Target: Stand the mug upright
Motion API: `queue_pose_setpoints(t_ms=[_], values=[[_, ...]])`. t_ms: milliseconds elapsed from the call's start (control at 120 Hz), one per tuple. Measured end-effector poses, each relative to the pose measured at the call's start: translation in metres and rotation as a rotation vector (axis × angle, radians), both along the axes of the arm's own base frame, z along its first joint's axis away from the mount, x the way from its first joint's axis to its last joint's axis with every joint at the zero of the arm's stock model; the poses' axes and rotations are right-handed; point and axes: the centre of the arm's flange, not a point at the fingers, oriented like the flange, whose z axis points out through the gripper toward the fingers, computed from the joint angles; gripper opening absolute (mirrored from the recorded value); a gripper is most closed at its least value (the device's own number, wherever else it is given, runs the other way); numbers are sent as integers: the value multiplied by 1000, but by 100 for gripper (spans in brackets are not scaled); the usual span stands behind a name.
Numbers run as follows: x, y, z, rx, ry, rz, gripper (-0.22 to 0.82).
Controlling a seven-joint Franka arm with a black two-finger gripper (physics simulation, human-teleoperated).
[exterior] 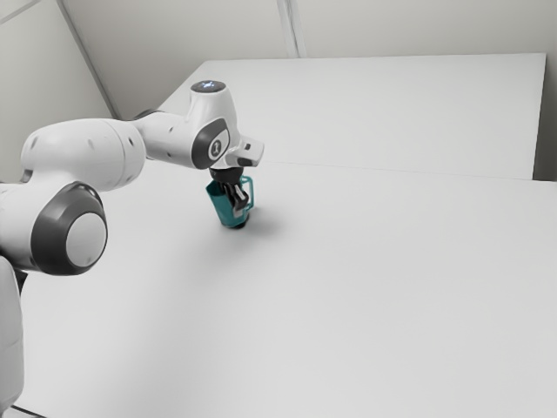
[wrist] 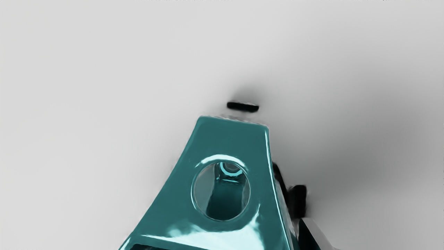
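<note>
Jaws come down steeply at the mug (exterior: 221, 202) in the exterior view, close against it and next to its handle (exterior: 251, 192); whether they are released or clenched on it I cannot tell, because the mug's body hides too much. The mug is at the desk (exterior: 365, 287), low beneath the hand, wider end uppermost, with the handle toward that view's right. Whether its lower edge bears on the desk is not clear. It is about upright already, so what remains, as I judge it, is to let go, if still holding, and withdraw. Its glossy teal wall looks stiff, like glazed ceramic or hard plastic: likely moderate in weight, slick under smooth pads, and chippable if knocked down hard. The taper would let a loose grip slide, so I would favour a firm, level hold across the body's lower middle, or a pinch on the handle's upright bar, which gives less slip but more swing. Gentle pressure should do; it won't give.
</note>
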Motion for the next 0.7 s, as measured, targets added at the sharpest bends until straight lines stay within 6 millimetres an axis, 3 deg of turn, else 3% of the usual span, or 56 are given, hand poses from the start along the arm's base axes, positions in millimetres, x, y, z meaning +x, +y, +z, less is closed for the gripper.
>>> queue_pose_setpoints(t_ms=[133, 275, 467, 700], values=[[0, -1, 1, -3, -3, 14, 25], [0, -6, 8, -2, -15, 15, 42], [-1, -16, 30, -2, -44, 11, 53], [-14, -16, 93, -13, -113, 23, 58]])
